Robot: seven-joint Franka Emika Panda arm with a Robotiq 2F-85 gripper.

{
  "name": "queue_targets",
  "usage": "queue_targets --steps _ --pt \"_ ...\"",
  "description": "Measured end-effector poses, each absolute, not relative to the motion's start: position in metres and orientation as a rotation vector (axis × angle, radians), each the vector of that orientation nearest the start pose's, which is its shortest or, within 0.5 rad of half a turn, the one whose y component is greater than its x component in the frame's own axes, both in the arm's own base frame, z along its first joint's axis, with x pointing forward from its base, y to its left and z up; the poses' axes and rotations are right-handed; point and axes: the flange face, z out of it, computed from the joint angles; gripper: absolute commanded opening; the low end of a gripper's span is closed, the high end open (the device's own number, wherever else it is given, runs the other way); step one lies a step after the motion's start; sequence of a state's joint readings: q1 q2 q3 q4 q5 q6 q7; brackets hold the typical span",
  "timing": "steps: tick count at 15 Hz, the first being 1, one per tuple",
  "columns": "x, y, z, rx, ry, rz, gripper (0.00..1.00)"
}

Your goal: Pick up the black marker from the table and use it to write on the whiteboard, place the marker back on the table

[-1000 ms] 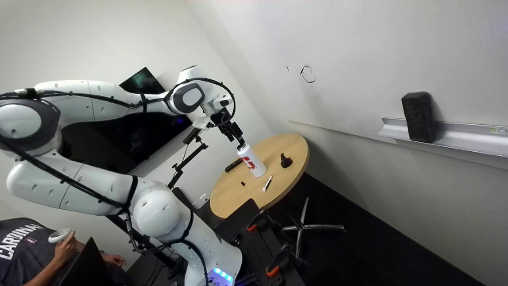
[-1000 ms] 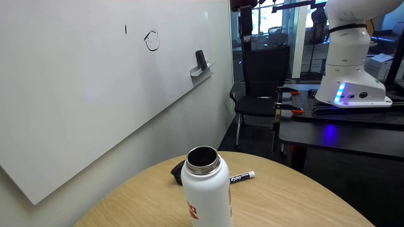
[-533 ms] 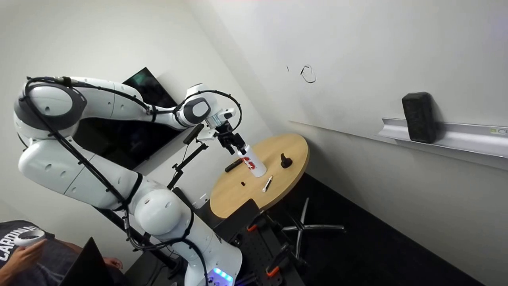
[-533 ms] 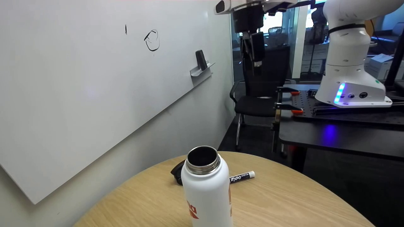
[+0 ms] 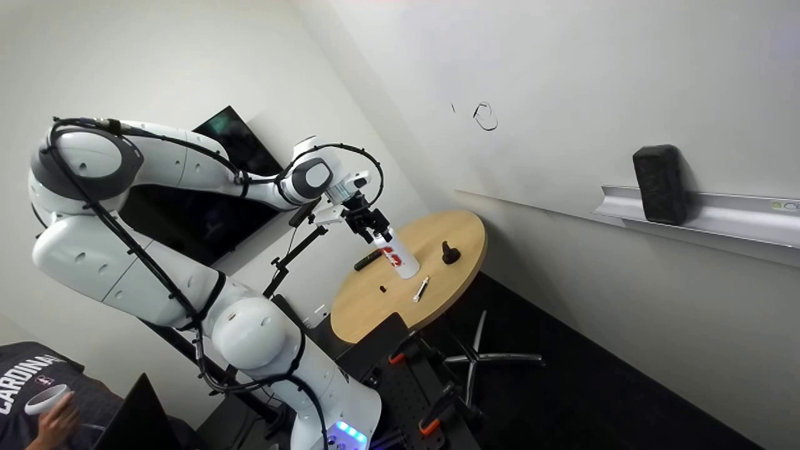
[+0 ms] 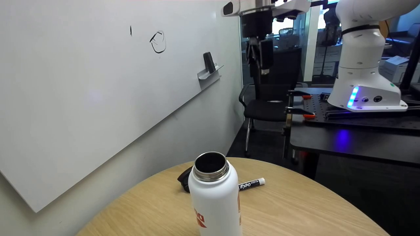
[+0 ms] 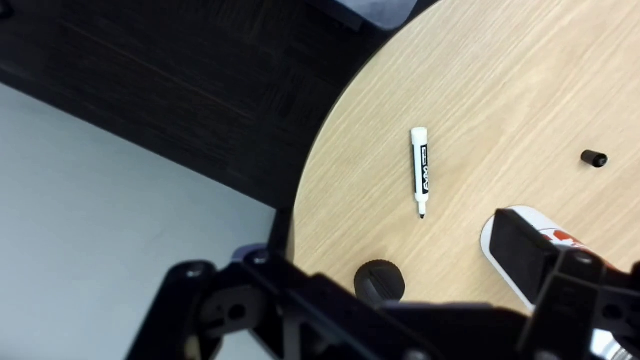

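The slim white-barrelled marker with a black label and bare black tip [image 7: 420, 171] lies flat on the round table with a pale wooden top [image 7: 470, 90], ahead of the black mechanical fingers [image 7: 521, 250] and below them, well apart from both. In the wrist view its long axis runs almost straight up the view, white butt away, writing tip toward the fingers, and from side to side it falls between them. That axis looks roughly square to the line from finger to finger, so a reach forward and down, with little turning, should let them close across the barrel. In an exterior view the tall white bottle with red print [image 6: 214, 196] stands upright, its top close to the fingers; in the wrist view, one finger hides part of it, so I judge it the thing likeliest to be clipped on the way down. The fingers are spread wide, hold nothing, and do not touch the marker.
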State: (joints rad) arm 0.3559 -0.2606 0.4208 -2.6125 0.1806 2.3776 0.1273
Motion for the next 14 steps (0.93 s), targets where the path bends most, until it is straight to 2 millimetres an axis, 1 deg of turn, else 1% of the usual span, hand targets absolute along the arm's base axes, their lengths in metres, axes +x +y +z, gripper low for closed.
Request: queue_targets --steps 2,4,7,9,11,12,14 --pt "0.298 0.306 0.316 -2.990 -0.891 -0.132 1.00" --pt "0.288 0.322 0.295 -2.940 -0.985 -0.261 1.00" --pt "0.272 0.337 0.258 -2.830 -1.060 -0.368 1.00" --pt "0.266 0.337 0.231 -2.790 -1.089 -0.347 1.00" --pt "0.269 0.329 0.207 -2.805 -1.102 -0.287 1.00" --pt "0.272 0.326 0.198 -2.814 -1.102 -0.264 1.00" --pt "0.276 0.326 0.191 -2.817 -1.098 -0.244 1.00"
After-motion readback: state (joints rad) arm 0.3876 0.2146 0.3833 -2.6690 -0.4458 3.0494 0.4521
